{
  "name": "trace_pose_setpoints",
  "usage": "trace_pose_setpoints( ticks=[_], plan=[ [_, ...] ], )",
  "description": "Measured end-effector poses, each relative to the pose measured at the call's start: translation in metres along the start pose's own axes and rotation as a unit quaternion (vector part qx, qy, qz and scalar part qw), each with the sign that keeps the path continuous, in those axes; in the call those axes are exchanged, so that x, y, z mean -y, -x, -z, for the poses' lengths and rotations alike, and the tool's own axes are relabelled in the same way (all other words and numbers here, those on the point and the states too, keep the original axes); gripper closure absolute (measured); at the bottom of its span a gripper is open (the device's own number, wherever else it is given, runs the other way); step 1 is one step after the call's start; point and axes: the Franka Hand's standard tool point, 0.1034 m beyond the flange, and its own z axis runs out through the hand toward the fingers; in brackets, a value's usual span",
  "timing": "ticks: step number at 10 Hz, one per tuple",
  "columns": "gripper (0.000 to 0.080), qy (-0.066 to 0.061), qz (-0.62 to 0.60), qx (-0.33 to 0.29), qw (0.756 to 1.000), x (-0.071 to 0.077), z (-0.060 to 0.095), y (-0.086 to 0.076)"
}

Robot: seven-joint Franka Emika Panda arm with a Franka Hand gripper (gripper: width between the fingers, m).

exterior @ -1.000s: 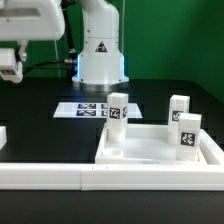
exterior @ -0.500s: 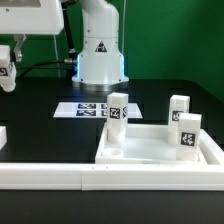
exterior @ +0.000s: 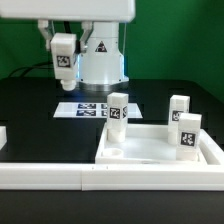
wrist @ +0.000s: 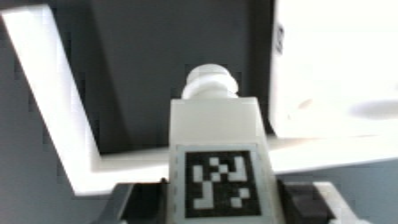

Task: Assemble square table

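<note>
The square table slab point(exterior: 150, 145) lies flat on the black table, inside the white border wall. Three white tagged legs stand upright on it: one at its far corner on the exterior view's left point(exterior: 117, 108), two on the exterior view's right point(exterior: 179, 105) point(exterior: 187, 134). A round socket point(exterior: 115, 152) shows at its near corner on the exterior view's left. My gripper point(exterior: 62, 62) hangs above the table to the exterior view's left of the slab, shut on a fourth tagged leg point(wrist: 217, 130). In the wrist view my gripper point(wrist: 221, 203) has a dark finger point(wrist: 139, 203) on each side of the tag.
The marker board point(exterior: 84, 108) lies flat behind the held leg, in front of the robot base point(exterior: 100, 55). The white L-shaped border wall point(exterior: 60, 177) runs along the front and up the exterior view's left. The slab also shows in the wrist view point(wrist: 338, 60).
My gripper has swung from the exterior view's far left to above the bare table left of the slab, carrying the leg with it. The slab and the three standing legs have not moved.
</note>
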Motion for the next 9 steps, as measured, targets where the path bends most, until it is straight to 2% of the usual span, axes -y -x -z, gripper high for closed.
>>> trace_pose_setpoints(
  ticks=[1,2,5,6,7,8,9],
  plan=[
    [0.0509,0.003,0.000,-0.013,1.000,-0.002,-0.002,0.003],
    [0.0509,0.008,0.002,-0.043,0.999,-0.002,-0.001,-0.001],
    [0.0509,0.008,-0.001,-0.032,0.999,0.003,-0.007,0.003],
    [0.0509,0.007,-0.047,-0.051,0.998,0.041,-0.026,-0.007],
    [0.0509,0.007,-0.046,-0.066,0.997,0.067,-0.038,-0.034],
    [0.0509,-0.001,-0.077,-0.078,0.994,0.073,-0.034,-0.045],
    [0.0509,0.002,-0.065,-0.076,0.995,0.070,-0.036,-0.041]
  ],
)
